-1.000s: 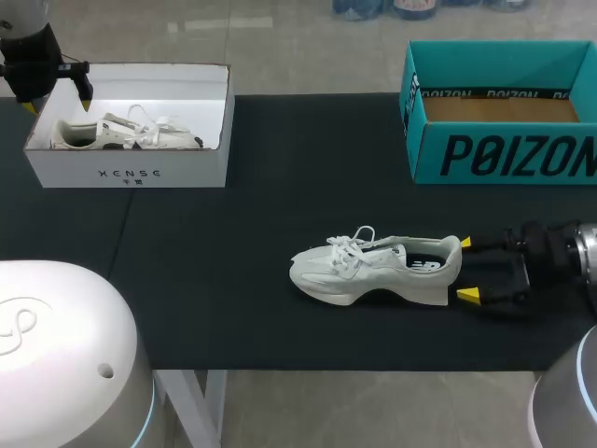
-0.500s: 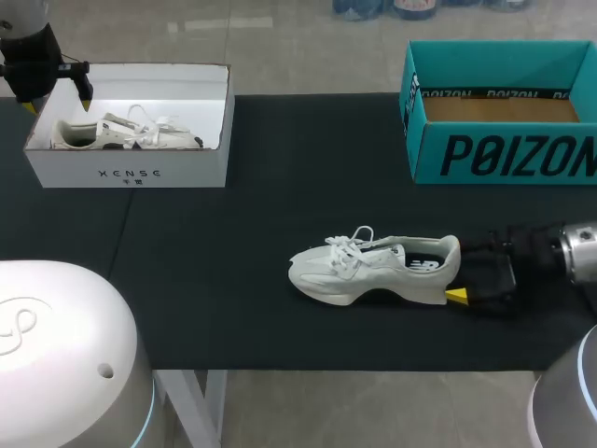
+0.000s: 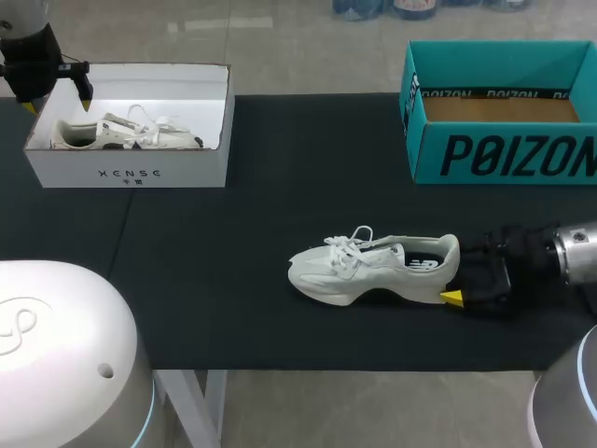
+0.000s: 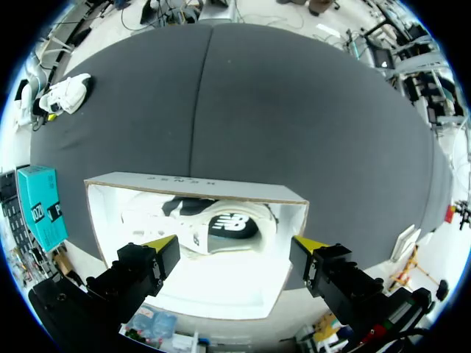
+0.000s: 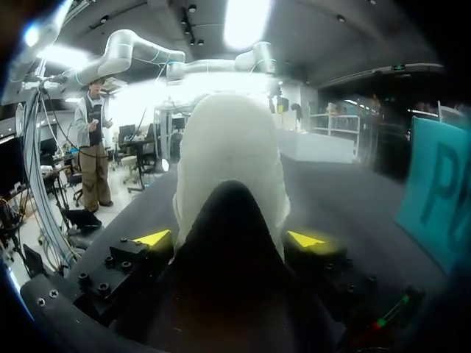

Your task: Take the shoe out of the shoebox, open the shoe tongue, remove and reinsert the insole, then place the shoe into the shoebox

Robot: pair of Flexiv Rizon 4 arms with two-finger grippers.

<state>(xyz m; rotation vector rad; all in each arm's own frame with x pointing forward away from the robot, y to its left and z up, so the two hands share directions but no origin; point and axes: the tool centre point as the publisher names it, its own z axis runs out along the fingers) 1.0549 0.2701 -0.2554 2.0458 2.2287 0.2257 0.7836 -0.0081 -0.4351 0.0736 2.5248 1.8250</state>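
A white sneaker [image 3: 373,266] lies on its sole on the black table [image 3: 242,233], toe to the left. My right gripper [image 3: 455,271] is at its heel, open, one finger on each side of it. In the right wrist view the heel [image 5: 232,154] fills the gap of that gripper [image 5: 229,239], with a slight space at each yellow tip. My left gripper [image 3: 56,101] hangs open over the far left end of the white shoebox [image 3: 131,173]. Seen from the left wrist, the gripper [image 4: 234,244] is above a second white shoe [image 4: 213,228] lying inside the box [image 4: 199,191].
An open teal shoebox [image 3: 504,154] stands at the back right, close behind my right arm, and shows beside the gripper in the right wrist view [image 5: 434,191]. The second shoe [image 3: 126,133] lies in the white box at the back left.
My right gripper has slid left along the table until its open fingers straddle the sneaker's heel. The sneaker shifted very slightly left. The left arm has not moved.
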